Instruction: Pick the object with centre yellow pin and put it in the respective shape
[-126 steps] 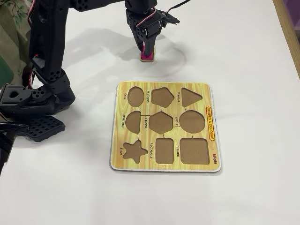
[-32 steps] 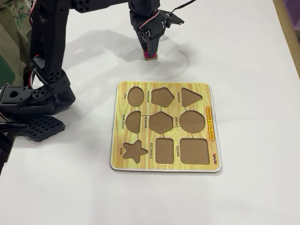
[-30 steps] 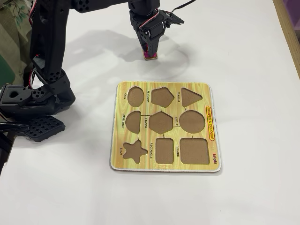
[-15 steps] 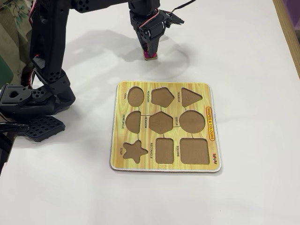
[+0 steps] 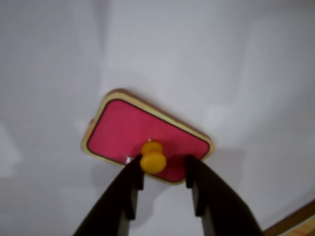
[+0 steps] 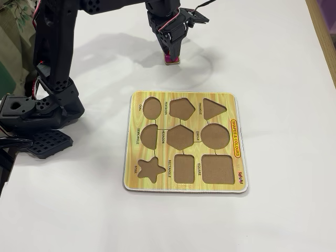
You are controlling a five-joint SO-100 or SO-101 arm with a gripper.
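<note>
The magenta-pink piece [image 5: 147,142] has rounded corners, a pale wooden rim and a yellow knob [image 5: 153,157]. In the wrist view the end effector [image 5: 162,174] stands open around that knob. The fixed view alone shows the rectangle cutout [image 6: 185,168], well apart on the near side of the table [image 6: 273,63].

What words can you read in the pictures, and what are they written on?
All are on the puzzle board, fixed view:
"SHAPES & COLOURS", right edge.
"TRIANGLE", "CIRCLE", "SQUARE", "RECTANGLE", "HEXAGON", "PENTAGON", "STAR", "SEMICIRCLE", "OVAL", beside their cutouts; tiny, partly judged from the shapes.
Small logo at the lower right corner: unreadable.
Wrist view: no text.
</note>
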